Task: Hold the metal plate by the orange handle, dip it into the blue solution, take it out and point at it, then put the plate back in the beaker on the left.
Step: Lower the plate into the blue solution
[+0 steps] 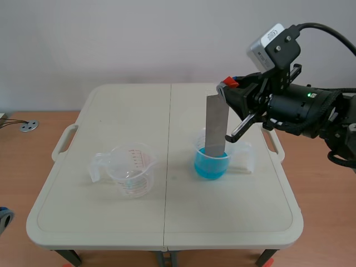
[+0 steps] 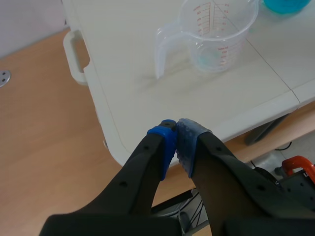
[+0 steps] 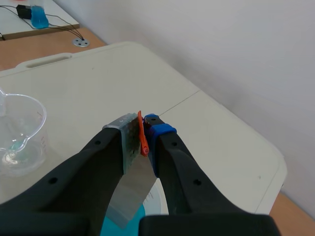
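My right gripper [image 3: 143,129] is clamped on the orange handle [image 1: 230,83]. The flat grey metal plate [image 1: 216,125] drops straight below it, long axis upright, its lower end in the blue solution's clear plastic beaker [image 1: 211,161] just right of the table's [image 1: 111,105] centre seam. The empty ribbed measuring beaker [image 1: 130,169] waits leftward, and my left gripper [image 2: 176,135] is pinched together, empty, off the near-left corner.

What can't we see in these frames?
- Metal plate, lower end: scene view, hidden in the blue solution.
- Orange handle: mostly covered by the right gripper, scene and right wrist views.
- Left gripper: almost wholly past the scene view's edge.
- Clear beaker, scale numbers: too small to read.
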Motion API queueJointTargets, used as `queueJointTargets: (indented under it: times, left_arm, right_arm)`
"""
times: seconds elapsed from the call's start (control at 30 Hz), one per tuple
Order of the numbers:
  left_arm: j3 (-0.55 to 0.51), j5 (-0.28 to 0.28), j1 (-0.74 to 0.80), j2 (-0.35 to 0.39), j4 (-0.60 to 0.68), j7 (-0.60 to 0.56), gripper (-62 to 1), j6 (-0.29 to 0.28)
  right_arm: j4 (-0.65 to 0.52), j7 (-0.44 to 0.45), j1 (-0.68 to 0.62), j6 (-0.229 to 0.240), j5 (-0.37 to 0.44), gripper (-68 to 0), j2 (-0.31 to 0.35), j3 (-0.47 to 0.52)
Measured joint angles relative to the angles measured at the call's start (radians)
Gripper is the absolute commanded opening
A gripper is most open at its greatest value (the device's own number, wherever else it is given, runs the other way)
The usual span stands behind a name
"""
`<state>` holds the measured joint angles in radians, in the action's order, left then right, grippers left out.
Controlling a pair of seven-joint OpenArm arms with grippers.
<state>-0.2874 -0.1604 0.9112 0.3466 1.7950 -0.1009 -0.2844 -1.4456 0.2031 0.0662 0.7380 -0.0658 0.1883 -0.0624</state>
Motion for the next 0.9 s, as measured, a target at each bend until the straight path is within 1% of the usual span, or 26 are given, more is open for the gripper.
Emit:
queueJointTargets:
  times: [0.07,0.13,0.27,0.4,0.47,0.57,0.73,0.9]
  left_arm:
    - [0.000,0.003,0.000,0.000,0.000,0.000,-59.4,0.000]
    - [0.000,0.003,0.000,0.000,0.000,0.000,-59.4,0.000]
    - [0.000,0.003,0.000,0.000,0.000,0.000,-59.4,0.000]
    - [0.000,0.003,0.000,0.000,0.000,0.000,-59.4,0.000]
    - [0.000,0.003,0.000,0.000,0.000,0.000,-59.4,0.000]
    - [0.000,0.003,0.000,0.000,0.000,0.000,-59.4,0.000]
    - [0.000,0.003,0.000,0.000,0.000,0.000,-59.4,0.000]
    - [0.000,0.003,0.000,0.000,0.000,0.000,-59.4,0.000]
  right_arm:
    - [0.019,0.015,0.000,-0.004,-0.027,-66.2,0.000,-0.006]
    - [0.039,0.033,0.000,-0.018,-0.059,-66.2,-0.017,-0.007]
    - [0.078,0.068,0.000,-0.021,-0.104,-66.2,-0.036,-0.011]
    - [0.106,0.092,0.000,-0.043,-0.108,-66.2,-0.036,-0.011]
    - [0.114,0.114,0.000,-0.042,-0.127,-66.2,-0.036,-0.011]
    - [0.121,0.114,0.000,-0.043,-0.137,-66.2,-0.036,-0.011]
    - [0.127,0.113,0.000,-0.087,-0.151,-66.2,-0.036,-0.011]
    - [0.127,0.113,0.000,-0.094,-0.179,-66.2,-0.036,-0.011]
